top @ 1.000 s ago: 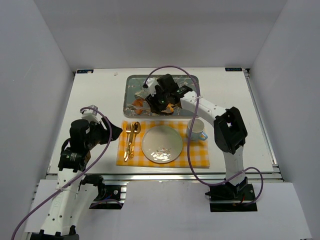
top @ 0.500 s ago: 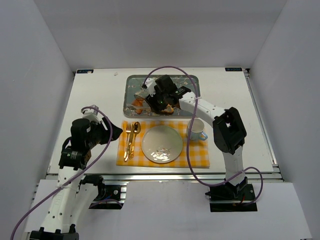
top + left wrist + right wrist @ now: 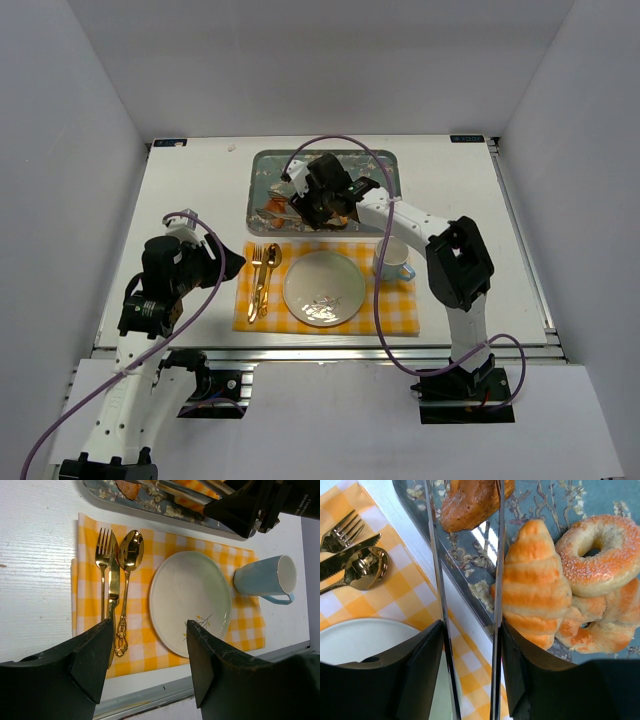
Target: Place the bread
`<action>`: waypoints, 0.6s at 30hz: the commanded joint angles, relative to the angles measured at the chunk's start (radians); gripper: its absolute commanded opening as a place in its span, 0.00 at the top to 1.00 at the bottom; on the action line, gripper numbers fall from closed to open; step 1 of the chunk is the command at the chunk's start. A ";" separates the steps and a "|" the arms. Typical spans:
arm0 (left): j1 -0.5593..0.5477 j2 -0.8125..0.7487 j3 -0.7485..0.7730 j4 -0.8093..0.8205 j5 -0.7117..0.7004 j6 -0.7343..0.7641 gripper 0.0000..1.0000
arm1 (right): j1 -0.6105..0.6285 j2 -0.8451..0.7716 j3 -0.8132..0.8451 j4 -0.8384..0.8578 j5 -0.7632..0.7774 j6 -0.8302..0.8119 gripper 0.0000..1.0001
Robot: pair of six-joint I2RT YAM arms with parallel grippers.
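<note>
Bread (image 3: pixel 470 502), a small oval bun with a reddish-brown crust, lies at the near left of the blue-grey floral metal tray (image 3: pixel 470 575). It sits between the two long blades of the silver metal tongs (image 3: pixel 441 605), and the right blade crosses its right end. Whether the blades press on it cannot be told. The right pincer (image 3: pixel 469 645) is grasping the tongs, a black finger against the outside of each blade, and the blades stand apart.

Just right of the bread lie a golden ridged croissant (image 3: pixel 532 580) and a seeded ring bagel (image 3: pixel 615 565). Nearer on the white tabletop (image 3: pixel 35 555), a yellow-and-white checked mat (image 3: pixel 90 595) carries a white round plate (image 3: pixel 190 595). The left pincer (image 3: pixel 150 665) hangs released above the mat's left edge. White lettering on the right arm's black housing is too small to read.
</note>
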State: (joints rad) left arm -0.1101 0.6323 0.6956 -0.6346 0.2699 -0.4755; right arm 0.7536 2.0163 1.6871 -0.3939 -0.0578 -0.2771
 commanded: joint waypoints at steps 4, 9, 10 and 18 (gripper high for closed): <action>0.004 -0.013 0.001 0.012 -0.008 0.012 0.30 | 0.006 -0.094 0.016 0.061 0.015 -0.014 0.48; 0.004 -0.017 -0.001 0.010 -0.008 0.011 0.30 | 0.004 -0.103 0.010 0.066 0.041 -0.010 0.48; 0.004 -0.019 -0.001 0.010 -0.006 0.011 0.30 | 0.006 -0.102 0.008 0.067 0.045 -0.008 0.47; 0.004 -0.032 0.004 -0.005 -0.014 0.011 0.30 | 0.013 -0.050 0.017 0.056 0.055 0.006 0.45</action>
State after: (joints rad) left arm -0.1101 0.6113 0.6956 -0.6361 0.2691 -0.4747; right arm 0.7559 1.9644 1.6871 -0.3740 -0.0208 -0.2768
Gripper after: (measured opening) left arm 0.698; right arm 0.552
